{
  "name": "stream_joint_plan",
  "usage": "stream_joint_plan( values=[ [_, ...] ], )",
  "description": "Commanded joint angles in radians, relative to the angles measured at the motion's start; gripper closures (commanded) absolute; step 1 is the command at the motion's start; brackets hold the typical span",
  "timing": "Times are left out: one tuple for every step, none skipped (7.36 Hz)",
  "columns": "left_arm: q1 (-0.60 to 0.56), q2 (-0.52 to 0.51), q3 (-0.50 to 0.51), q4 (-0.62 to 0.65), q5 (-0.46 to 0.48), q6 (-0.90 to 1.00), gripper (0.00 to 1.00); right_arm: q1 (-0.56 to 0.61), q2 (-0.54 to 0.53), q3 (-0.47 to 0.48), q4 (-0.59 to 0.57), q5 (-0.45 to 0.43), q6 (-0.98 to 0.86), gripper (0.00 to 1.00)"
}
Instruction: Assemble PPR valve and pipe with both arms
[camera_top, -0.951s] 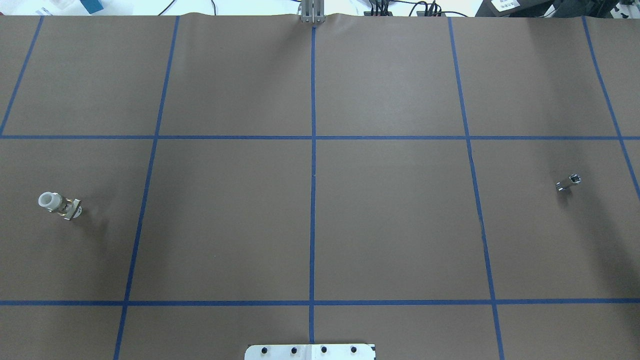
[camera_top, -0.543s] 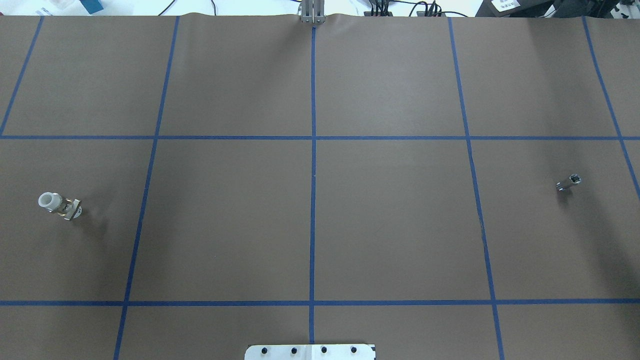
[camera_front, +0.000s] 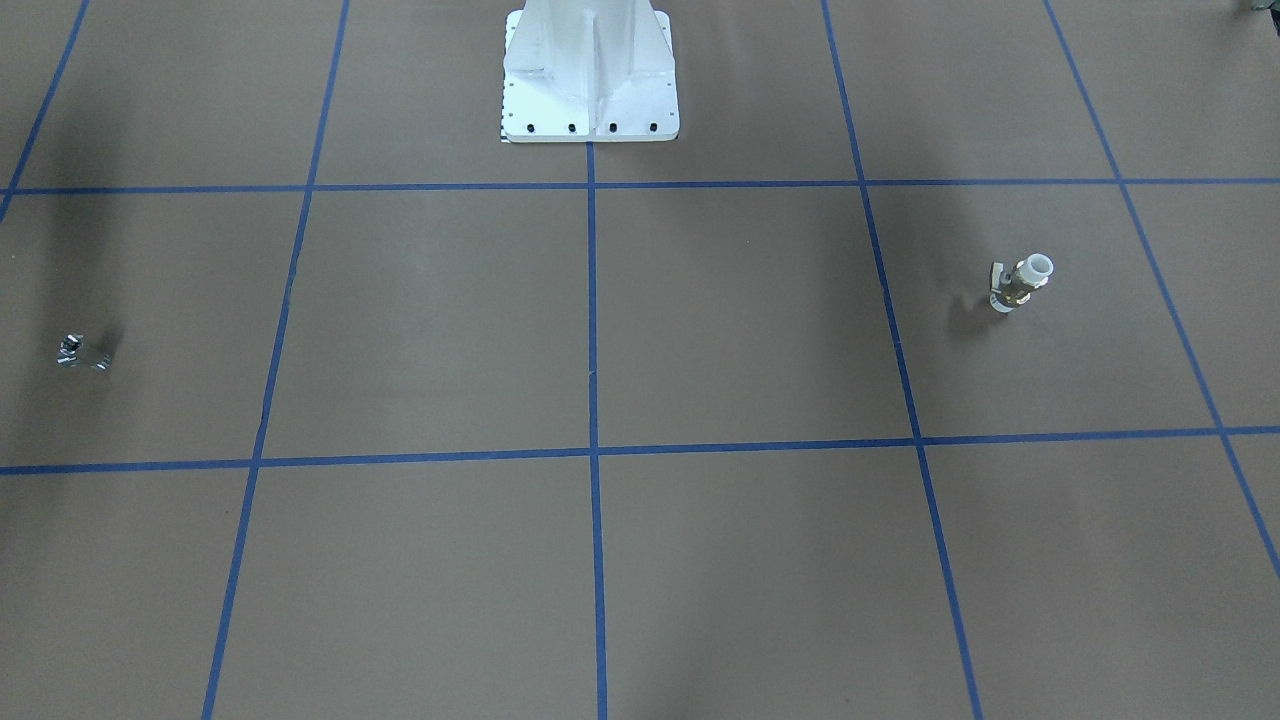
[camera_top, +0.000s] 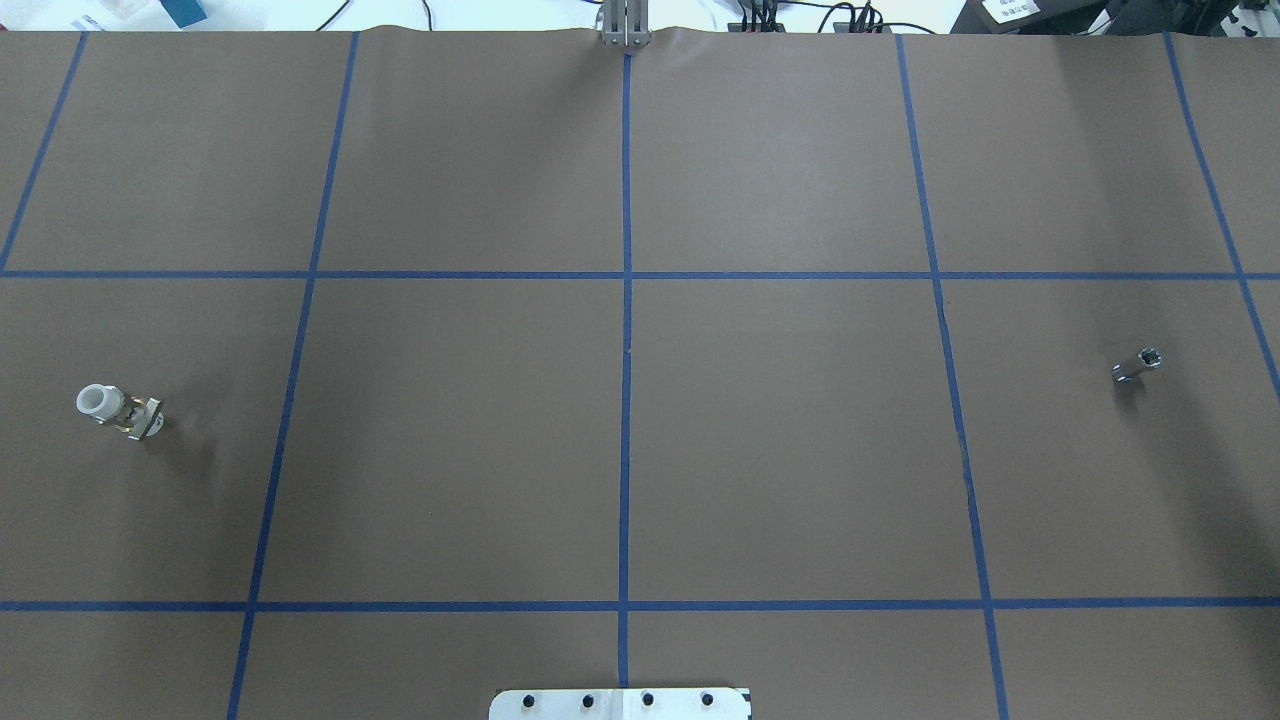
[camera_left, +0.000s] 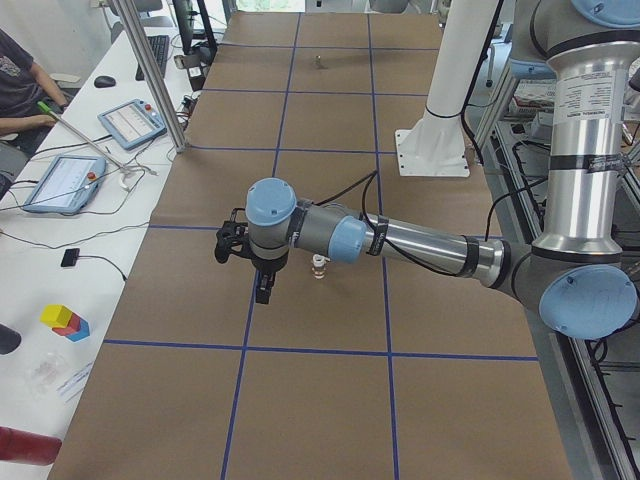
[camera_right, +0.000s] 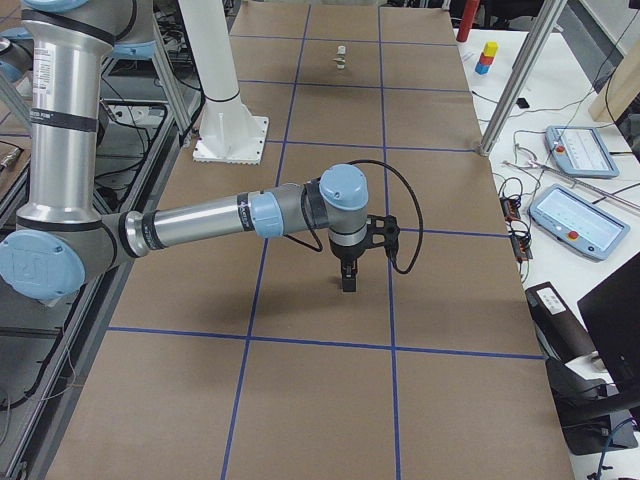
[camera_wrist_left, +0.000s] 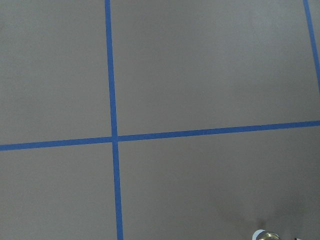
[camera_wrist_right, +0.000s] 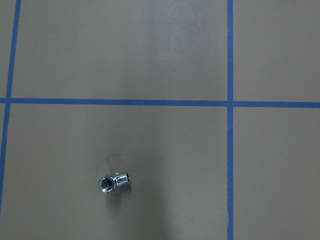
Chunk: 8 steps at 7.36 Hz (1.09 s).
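Overhead exterior shows the PPR valve on the table at the robot's left, with the pipe well apart at its right. Seen from the sides, the left gripper hangs near the valve and the right gripper over the right side. I cannot tell how far either's fingers are open.

Left gripper pointing down, right gripper likewise, states unclear

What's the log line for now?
PPR valve on table, robot's left | pipe on table, robot's right | left gripper, right gripper aloft, state unclear
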Motion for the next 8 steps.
stream_joint_plan(
  values=[
    [0.030, 0.007, -0.003, -0.031, 0.000, -0.003, 0.00, -0.002, 0.005, -0.001, 0.002, 0.005, 0.005, 0.00],
    [0.050, 0.000, -0.006, -0.035, 0.000, -0.018, 0.00, -0.002, 0.005, -0.003, 0.002, 0.031, 0.006, 0.00],
    [0.170, 0.001, -0.053, -0.078, 0.018, -0.182, 0.00, -0.002, 0.005, -0.001, 0.003, 0.057, 0.006, 0.00],
    [0.252, 0.006, -0.061, -0.136, 0.032, -0.345, 0.00, -0.005, 0.005, -0.003, 0.002, 0.057, 0.015, 0.00],
    [0.341, 0.035, -0.061, -0.191, 0.070, -0.401, 0.00, -0.004, 0.004, -0.012, 0.003, 0.057, 0.016, 0.00],
    [0.456, 0.056, -0.061, -0.259, 0.169, -0.465, 0.00, -0.004, 0.004, -0.012, 0.005, 0.059, 0.016, 0.00],
    [0.548, 0.060, -0.060, -0.310, 0.229, -0.583, 0.00, -0.007, 0.004, -0.012, 0.003, 0.063, 0.016, 0.00],
    [0.567, 0.063, -0.060, -0.325, 0.230, -0.605, 0.00, -0.009, 0.004, -0.012, 0.003, 0.071, 0.016, 0.00]
  ],
)
